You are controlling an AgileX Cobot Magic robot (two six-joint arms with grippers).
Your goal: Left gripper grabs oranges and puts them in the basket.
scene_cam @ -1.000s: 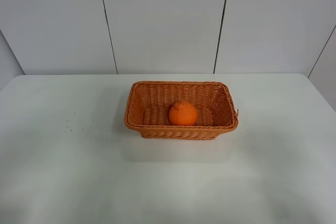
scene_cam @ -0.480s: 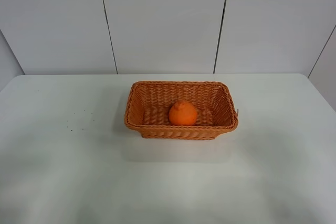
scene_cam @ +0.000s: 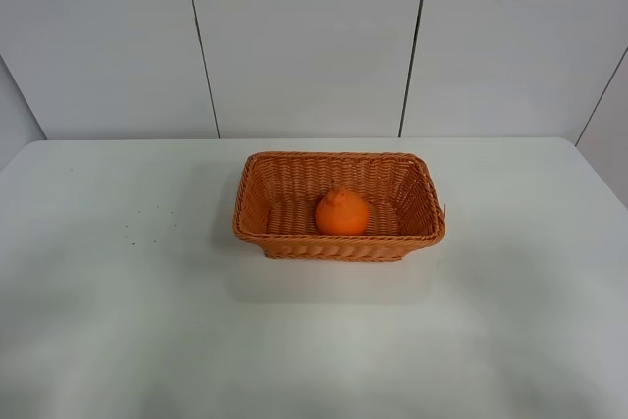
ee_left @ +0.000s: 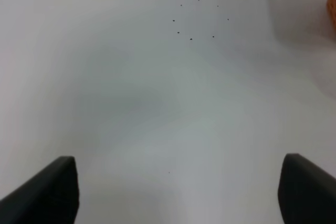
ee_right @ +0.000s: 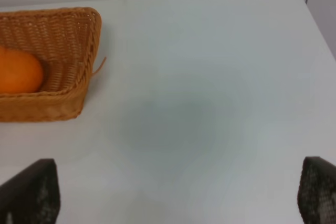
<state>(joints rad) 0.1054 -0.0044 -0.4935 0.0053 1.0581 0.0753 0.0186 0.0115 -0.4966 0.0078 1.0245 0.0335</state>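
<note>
The orange (scene_cam: 341, 213) lies inside the wicker basket (scene_cam: 339, 248) at the middle of the white table, knob up, near the front wall. Neither arm shows in the exterior high view. In the left wrist view my left gripper (ee_left: 178, 198) is open and empty over bare table, its black fingertips (ee_left: 50, 192) wide apart; a sliver of the basket (ee_left: 332, 3) shows at the frame's edge. In the right wrist view my right gripper (ee_right: 173, 192) is open and empty, with the basket (ee_right: 68, 35) and the orange (ee_right: 18, 71) ahead of it and to one side.
A few small dark specks (scene_cam: 147, 223) mark the table left of the basket; they also show in the left wrist view (ee_left: 197, 19). A loose wicker strand (ee_right: 98, 66) sticks out of the basket's right end. White wall panels stand behind the table.
</note>
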